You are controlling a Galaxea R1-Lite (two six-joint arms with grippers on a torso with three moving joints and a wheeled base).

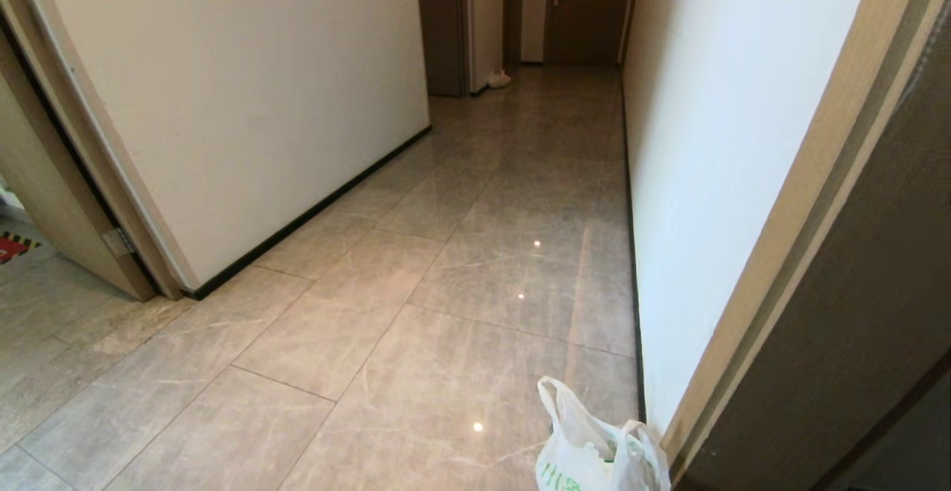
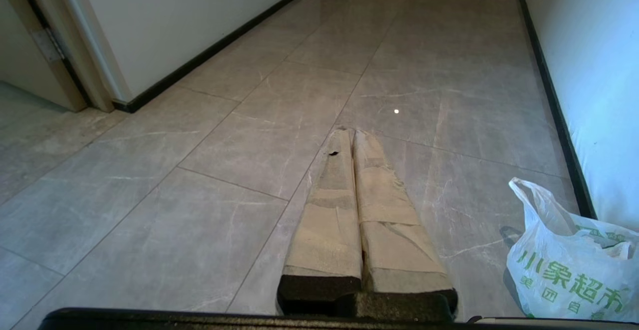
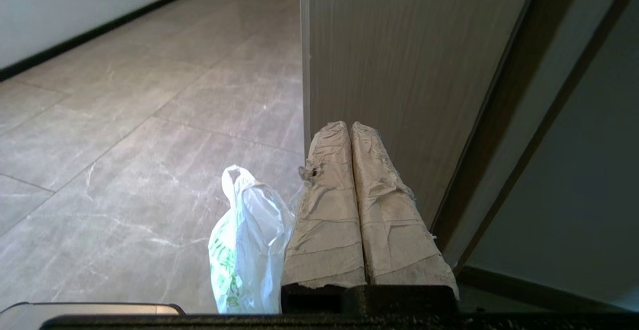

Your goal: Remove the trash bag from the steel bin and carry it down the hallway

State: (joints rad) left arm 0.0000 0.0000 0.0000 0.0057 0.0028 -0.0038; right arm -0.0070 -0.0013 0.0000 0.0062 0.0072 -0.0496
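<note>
Trash bag (image 1: 594, 454) out of any bin, sitting on hallway tiles (image 1: 416, 268) beside the door frame (image 1: 787, 253), both grippers' fingers (image 2: 349, 170) (image 3: 349, 170) pressed together, empty; carrying apparently finished

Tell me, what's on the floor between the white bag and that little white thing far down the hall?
Nothing: the head view shows only bare grey tiles between the trash bag and the small white object.

We are looking down the hallway (image 1: 513, 201), its glossy grey tiles running toward a dark door (image 1: 587, 8). The trash bag (image 1: 598, 450) is sitting on the floor beside the right wall (image 1: 713, 142), handles standing up.
</note>
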